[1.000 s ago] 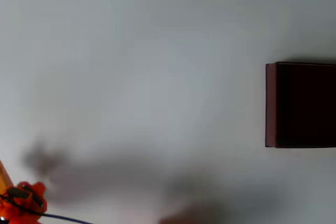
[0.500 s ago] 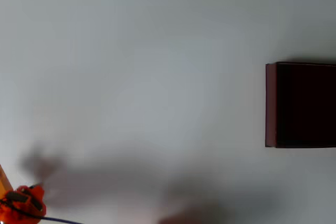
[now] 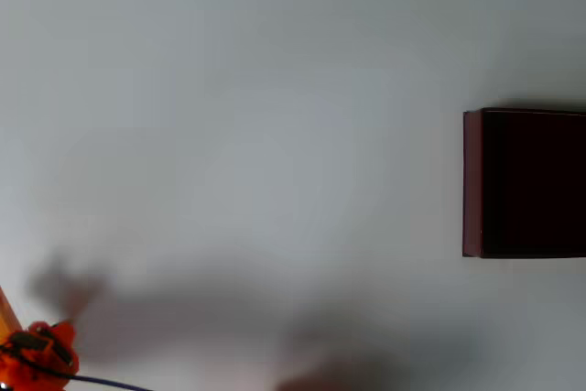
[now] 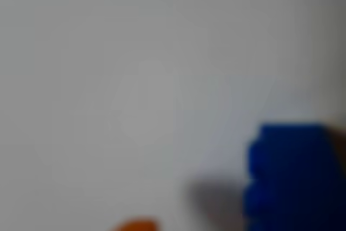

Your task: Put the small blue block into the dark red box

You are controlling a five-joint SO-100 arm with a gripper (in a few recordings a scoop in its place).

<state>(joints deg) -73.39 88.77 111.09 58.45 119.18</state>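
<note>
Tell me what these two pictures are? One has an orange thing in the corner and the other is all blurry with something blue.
The orange thing is part of a robot arm, seen from a camera looking straight down on a pale table. At the right edge sits a dark red box, open on top. The blurry picture comes from a camera riding on the arm's wrist, very close to the table. The blue shape is a small blue block. The orange bit at the bottom is probably the arm's pincer. It is too blurry to tell whether the block is held.
</note>
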